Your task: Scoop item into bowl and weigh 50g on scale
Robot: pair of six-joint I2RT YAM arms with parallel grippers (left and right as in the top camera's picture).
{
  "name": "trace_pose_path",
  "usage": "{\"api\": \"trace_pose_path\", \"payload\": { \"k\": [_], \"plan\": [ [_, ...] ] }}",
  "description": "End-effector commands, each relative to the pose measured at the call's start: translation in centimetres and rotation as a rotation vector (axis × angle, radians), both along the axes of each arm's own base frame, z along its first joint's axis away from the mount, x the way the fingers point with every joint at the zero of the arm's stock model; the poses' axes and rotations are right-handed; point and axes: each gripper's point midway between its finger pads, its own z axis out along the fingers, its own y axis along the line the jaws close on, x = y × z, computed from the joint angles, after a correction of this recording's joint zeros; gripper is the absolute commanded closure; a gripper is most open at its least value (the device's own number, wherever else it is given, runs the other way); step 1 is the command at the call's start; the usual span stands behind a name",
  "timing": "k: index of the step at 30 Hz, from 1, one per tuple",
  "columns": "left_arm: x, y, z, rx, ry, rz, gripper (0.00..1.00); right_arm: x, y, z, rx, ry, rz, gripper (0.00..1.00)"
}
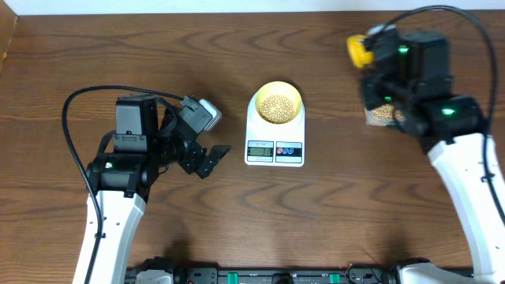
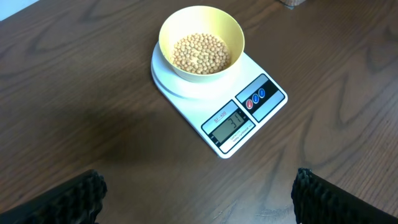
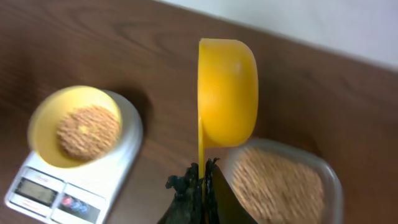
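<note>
Wood-grain surface (image 1: 331,213) carries the scale (image 1: 274,138); the bowl (image 1: 278,101) of beans (image 1: 276,108) rests on its 12 o'clock end. The left gripper (image 1: 211,160) lies at 9 o'clock of the scale. Left wrist: its fingers (image 2: 74,196) stand wide apart, empty. Right wrist: the right gripper (image 3: 201,182) clamps the scoop (image 3: 227,93) by its handle; the tub (image 3: 280,183) lies at 3 o'clock of the bowl.

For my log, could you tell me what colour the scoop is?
The scoop is bright yellow; right wrist view.

left tool (image 1: 211,159): fingers spread wide, arm bent inward | right tool (image 3: 202,186): pinched on scoop (image 3: 227,93) handle
</note>
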Motion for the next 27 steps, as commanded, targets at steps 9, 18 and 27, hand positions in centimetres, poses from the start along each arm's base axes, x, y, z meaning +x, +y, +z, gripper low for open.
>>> {"api": "trace_pose_path", "payload": {
  "k": [9,18,27],
  "plan": [
    [0.3,0.1,0.5,0.007,-0.016,-0.001,0.02,-1.9,-8.7,-1.8,0.057,0.144,-0.251,0.99],
    [0.3,0.1,0.5,0.007,-0.016,-0.001,0.02,-2.0,-11.8,-4.9,0.046,0.25,-0.33,0.99],
    [0.3,0.1,0.5,0.007,-0.016,-0.001,0.02,-0.9,-12.7,-10.0,-0.036,0.377,-0.306,0.99]
  ]
}}
